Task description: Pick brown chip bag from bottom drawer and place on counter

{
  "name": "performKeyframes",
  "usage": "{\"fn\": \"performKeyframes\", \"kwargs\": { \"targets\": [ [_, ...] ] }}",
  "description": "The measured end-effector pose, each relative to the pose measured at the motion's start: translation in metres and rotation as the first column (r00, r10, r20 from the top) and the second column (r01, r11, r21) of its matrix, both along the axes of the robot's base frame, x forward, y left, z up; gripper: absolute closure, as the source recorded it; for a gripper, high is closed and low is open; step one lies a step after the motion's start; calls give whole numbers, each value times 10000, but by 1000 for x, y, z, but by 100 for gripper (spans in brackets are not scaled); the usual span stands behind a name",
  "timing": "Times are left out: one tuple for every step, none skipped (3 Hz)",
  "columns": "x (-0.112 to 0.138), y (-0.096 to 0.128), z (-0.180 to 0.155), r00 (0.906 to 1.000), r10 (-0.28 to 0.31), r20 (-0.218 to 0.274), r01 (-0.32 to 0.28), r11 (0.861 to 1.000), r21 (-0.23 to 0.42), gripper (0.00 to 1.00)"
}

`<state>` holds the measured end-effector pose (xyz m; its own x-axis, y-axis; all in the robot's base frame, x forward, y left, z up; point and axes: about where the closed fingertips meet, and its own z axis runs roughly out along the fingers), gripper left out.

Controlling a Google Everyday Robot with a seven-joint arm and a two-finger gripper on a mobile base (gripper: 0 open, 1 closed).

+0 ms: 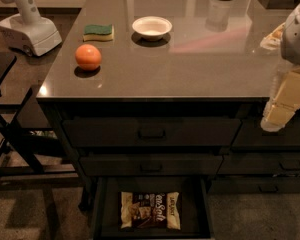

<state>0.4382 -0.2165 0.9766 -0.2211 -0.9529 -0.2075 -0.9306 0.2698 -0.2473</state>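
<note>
The brown chip bag (150, 210) lies flat inside the open bottom drawer (104, 209), dark brown in the middle with cream-yellow ends. The counter (190, 59) is a glossy grey-brown slab above the drawers. My gripper (285, 104) hangs at the right edge of the view, cream-coloured, level with the counter's front edge and well above and to the right of the bag. It is partly cut off by the frame edge.
On the counter stand an orange (88, 57), a green-and-yellow sponge (98, 32) and a white bowl (151, 27). Two shallower handled drawers (151, 132) are shut above the open one. Another robot's white base (29, 31) and a dark frame (10, 134) stand at the left.
</note>
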Motion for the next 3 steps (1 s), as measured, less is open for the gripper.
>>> {"fn": "performKeyframes", "kwargs": {
  "targets": [
    [-1, 2, -2, 10000, 4, 41, -4, 9999, 119, 0],
    [-16, 19, -22, 9997, -97, 239, 85, 9987, 503, 0],
    [-24, 40, -78, 9989, -478, 31, 474, 9958, 782, 0]
  ]
}}
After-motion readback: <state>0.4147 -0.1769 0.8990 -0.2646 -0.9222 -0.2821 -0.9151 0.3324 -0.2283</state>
